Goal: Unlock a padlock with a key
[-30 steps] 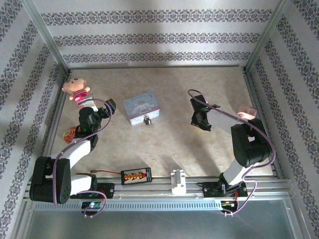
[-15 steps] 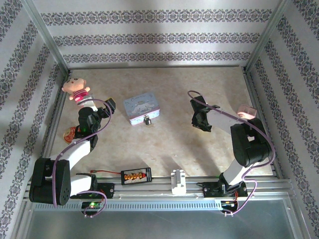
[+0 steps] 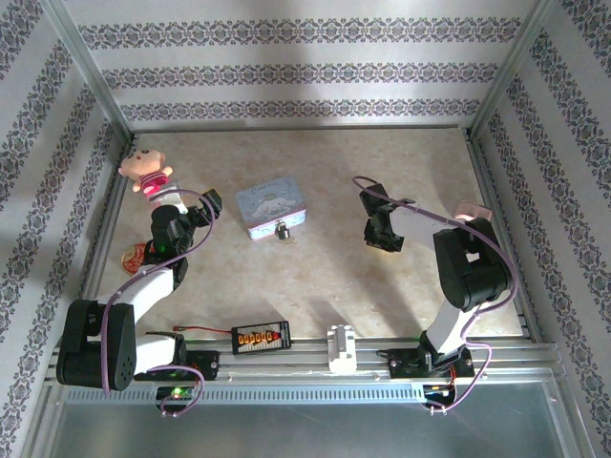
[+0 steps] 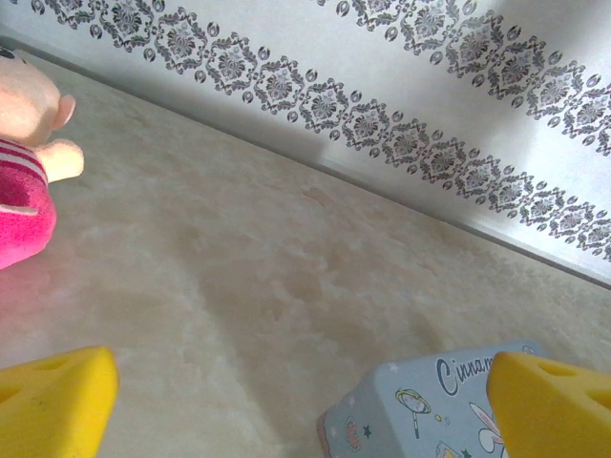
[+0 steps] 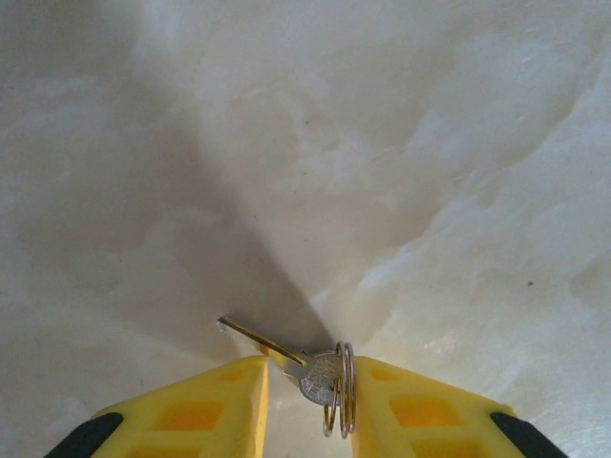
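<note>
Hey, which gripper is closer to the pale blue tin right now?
Left. The left gripper hangs open just left of the tin; the right gripper, closing on the key, sits farther off to its right.

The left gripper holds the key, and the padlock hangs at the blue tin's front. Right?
No: the right gripper is closing on the key, as the right wrist view shows. The padlock does hang at the blue tin's front.

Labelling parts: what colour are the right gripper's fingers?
The fingers are yellow; right wrist view shows best.
</note>
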